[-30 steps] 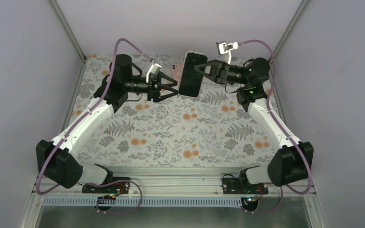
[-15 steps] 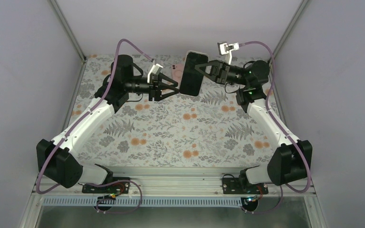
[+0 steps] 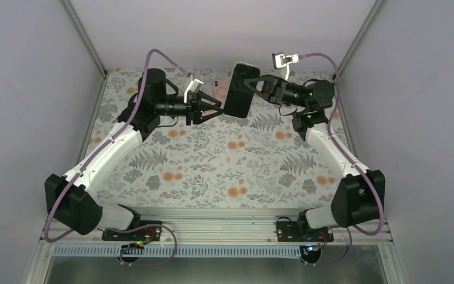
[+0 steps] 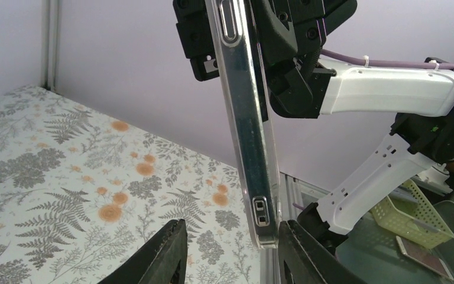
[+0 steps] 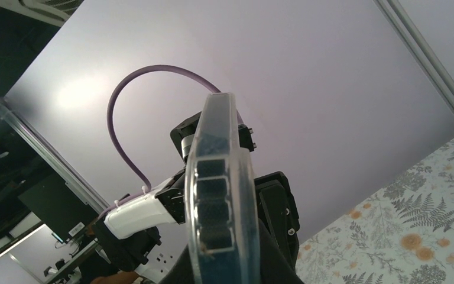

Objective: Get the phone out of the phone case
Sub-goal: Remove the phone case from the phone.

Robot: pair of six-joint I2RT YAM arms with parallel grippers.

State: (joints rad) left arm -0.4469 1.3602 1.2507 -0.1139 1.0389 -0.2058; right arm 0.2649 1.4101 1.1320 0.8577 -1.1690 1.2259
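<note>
My right gripper (image 3: 253, 87) is shut on a dark phone in a clear case (image 3: 239, 90) and holds it on edge, well above the floral table. In the right wrist view the cased phone's edge (image 5: 221, 189) rises between my fingers. My left gripper (image 3: 216, 110) is open, its tips right next to the phone's left side. In the left wrist view the clear case edge (image 4: 245, 118) hangs in front, its lower end between my open fingers (image 4: 168, 251) and close to the right one.
A pink object (image 3: 219, 87) lies on the table behind the left gripper. Grey walls and metal corner posts (image 3: 86, 38) close in the back and sides. The floral table cover (image 3: 213, 171) spreads below both arms.
Both grippers have drifted slightly; the left gripper has closed in on the phone's left side. The right gripper still holds the cased phone.
</note>
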